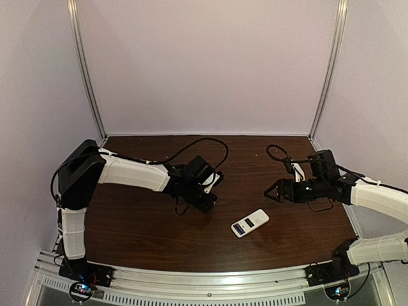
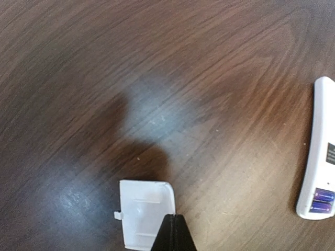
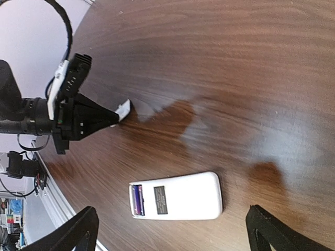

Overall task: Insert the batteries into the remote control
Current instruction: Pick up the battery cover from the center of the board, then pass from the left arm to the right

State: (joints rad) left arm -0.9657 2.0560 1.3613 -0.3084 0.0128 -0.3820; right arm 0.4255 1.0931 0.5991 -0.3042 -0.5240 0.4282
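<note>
Left wrist view: left gripper point(image 2: 174, 226) pinches the cover point(image 2: 142, 208), likely to cap 2 batteries point(image 2: 323, 201) in the remote control point(image 2: 320, 136); right gripper point(image 3: 175, 230) gapes wide.

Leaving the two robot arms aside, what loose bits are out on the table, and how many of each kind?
Remote control: 1
Batteries: 2, both seated in the remote control
Battery cover: 1, pinched by the left gripper
Total: 4
</note>
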